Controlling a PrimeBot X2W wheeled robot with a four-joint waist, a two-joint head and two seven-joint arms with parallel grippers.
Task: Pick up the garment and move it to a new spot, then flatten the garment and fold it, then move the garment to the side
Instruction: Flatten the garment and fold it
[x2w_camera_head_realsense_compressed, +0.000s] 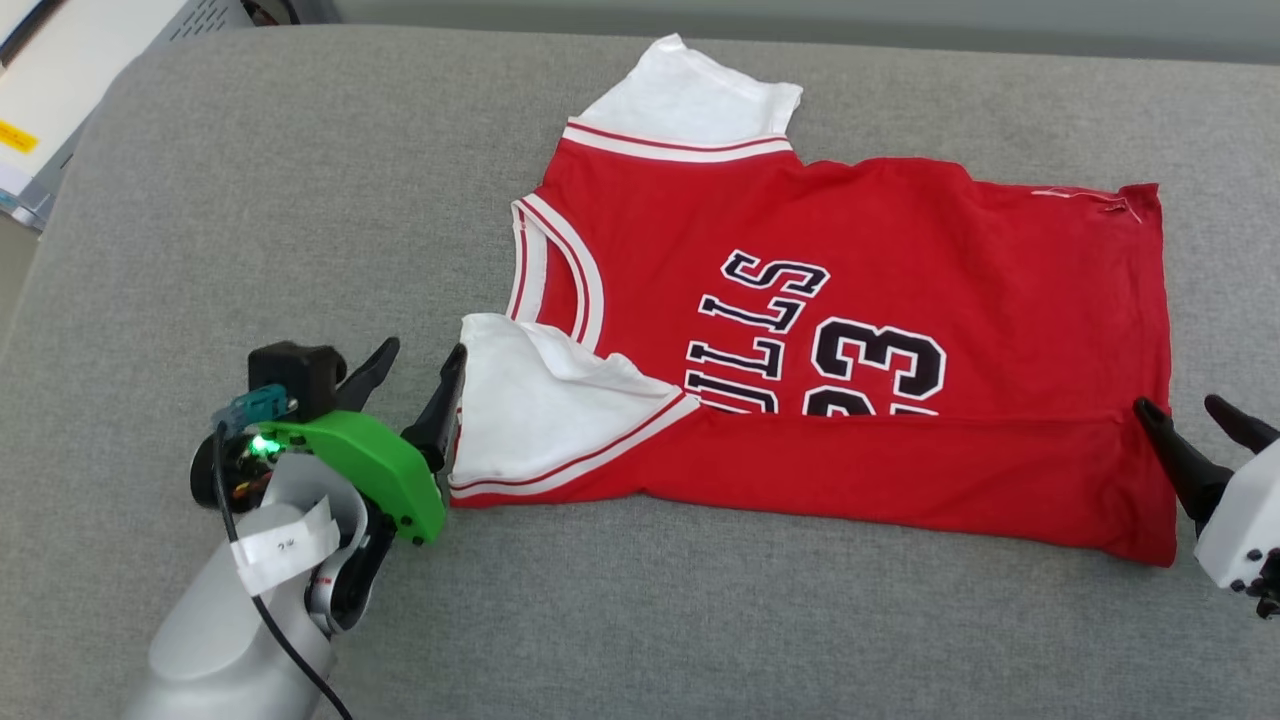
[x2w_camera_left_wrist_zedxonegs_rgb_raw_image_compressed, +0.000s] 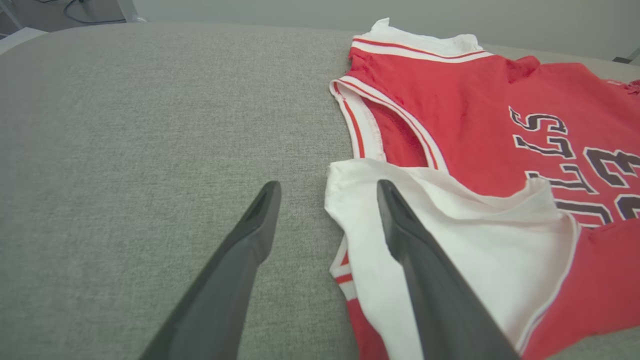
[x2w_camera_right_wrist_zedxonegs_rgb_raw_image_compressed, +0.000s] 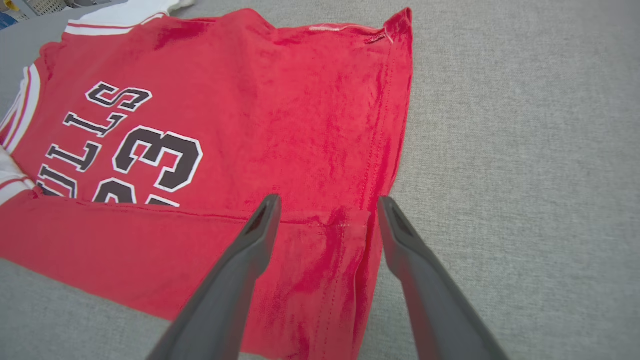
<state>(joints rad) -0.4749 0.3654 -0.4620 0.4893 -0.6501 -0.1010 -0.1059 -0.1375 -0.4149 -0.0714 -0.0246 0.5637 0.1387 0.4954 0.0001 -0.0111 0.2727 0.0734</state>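
The garment (x2w_camera_head_realsense_compressed: 900, 250), a red jersey with white sleeves and black lettering, lies flat on the grey surface with its near long edge folded over the chest; the near sleeve (x2w_camera_head_realsense_compressed: 540, 400) lies folded on top. My left gripper (x2w_camera_head_realsense_compressed: 420, 365) stands open at the sleeve's left edge, one finger over the white sleeve (x2w_camera_left_wrist_zedxonegs_rgb_raw_image_compressed: 475, 250) in the left wrist view, the gripper (x2w_camera_left_wrist_zedxonegs_rgb_raw_image_compressed: 327, 192) holding nothing. My right gripper (x2w_camera_head_realsense_compressed: 1190, 412) is open at the hem's near right corner. In the right wrist view that gripper (x2w_camera_right_wrist_zedxonegs_rgb_raw_image_compressed: 327, 205) straddles the folded hem (x2w_camera_right_wrist_zedxonegs_rgb_raw_image_compressed: 325, 260) of the garment (x2w_camera_right_wrist_zedxonegs_rgb_raw_image_compressed: 280, 100).
The grey fabric surface (x2w_camera_head_realsense_compressed: 250, 200) spreads wide to the left and in front of the jersey. A white unit with a yellow label (x2w_camera_head_realsense_compressed: 60, 90) stands off the far left corner. The surface's back edge (x2w_camera_head_realsense_compressed: 1000, 45) runs just behind the far sleeve.
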